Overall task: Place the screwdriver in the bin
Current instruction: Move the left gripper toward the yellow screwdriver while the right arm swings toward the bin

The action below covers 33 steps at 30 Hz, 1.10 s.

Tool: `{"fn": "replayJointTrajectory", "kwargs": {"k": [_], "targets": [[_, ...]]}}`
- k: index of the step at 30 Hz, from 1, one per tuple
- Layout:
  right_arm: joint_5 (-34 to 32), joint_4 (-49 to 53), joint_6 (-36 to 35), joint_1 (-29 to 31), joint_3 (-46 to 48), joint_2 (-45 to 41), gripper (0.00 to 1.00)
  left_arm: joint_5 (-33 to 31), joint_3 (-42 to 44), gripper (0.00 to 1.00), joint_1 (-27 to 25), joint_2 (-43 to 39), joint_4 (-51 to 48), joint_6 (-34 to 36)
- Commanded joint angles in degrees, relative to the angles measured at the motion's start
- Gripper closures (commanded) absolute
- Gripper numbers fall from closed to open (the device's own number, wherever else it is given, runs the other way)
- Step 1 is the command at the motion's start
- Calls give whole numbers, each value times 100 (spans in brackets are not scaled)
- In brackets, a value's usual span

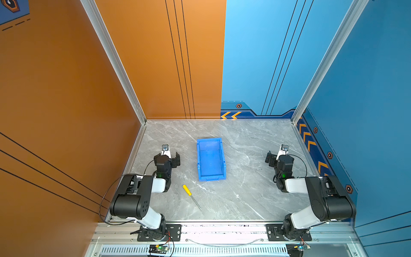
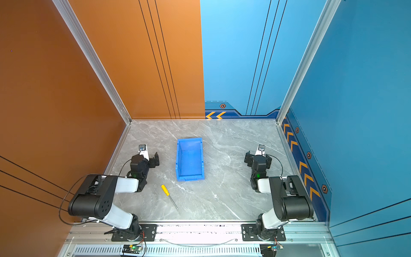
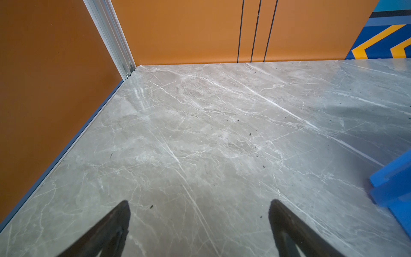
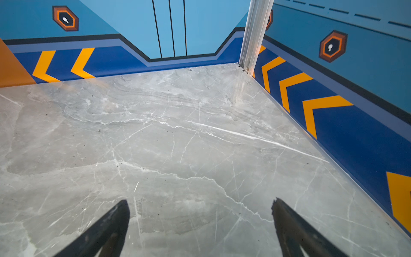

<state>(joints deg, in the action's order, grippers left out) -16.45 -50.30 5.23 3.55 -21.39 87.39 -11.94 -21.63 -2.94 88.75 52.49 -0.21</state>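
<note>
The screwdriver lies flat on the grey marble tabletop, with its yellow handle toward the bin and its silver shaft toward the front edge. The blue bin stands open-topped mid-table, just behind it. My left gripper hovers left of the bin, open and empty. One corner of the bin shows in the left wrist view. My right gripper is open and empty over bare table to the right of the bin. Neither wrist view shows the screwdriver.
Orange walls close the left and back left. Blue walls close the right and back right. Aluminium corner posts stand at the back corners. Both arm bases are bolted to the front rail.
</note>
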Motion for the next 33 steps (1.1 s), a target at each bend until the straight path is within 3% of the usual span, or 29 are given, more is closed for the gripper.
{"fn": "replayJointTrajectory", "kwargs": {"k": [1, 11, 17, 20, 27, 33], "targets": [[-208, 540, -125, 98, -198, -326, 0, -85, 22, 2, 54, -272, -163, 15], [-421, 1704, -109, 324, -337, -1458, 0, -183, -56, 2, 80, -1123, -1278, -24], [-799, 3182, -149, 948, -761, -2332, 0, -116, -775, 2, 210, -1700, -3580, -205], [-1185, 3769, -36, 1313, -911, -2831, 0, -494, -1261, 2, 231, -1825, -4798, -608], [-1940, 5402, 1416, 1578, -1473, -3781, 0, -194, -2201, 2, 216, -1938, -6627, -1218], [-1920, 6988, 2191, 1704, -2336, -3600, 0, -35, -3082, 2, -198, -1702, -8087, -1636]]}}
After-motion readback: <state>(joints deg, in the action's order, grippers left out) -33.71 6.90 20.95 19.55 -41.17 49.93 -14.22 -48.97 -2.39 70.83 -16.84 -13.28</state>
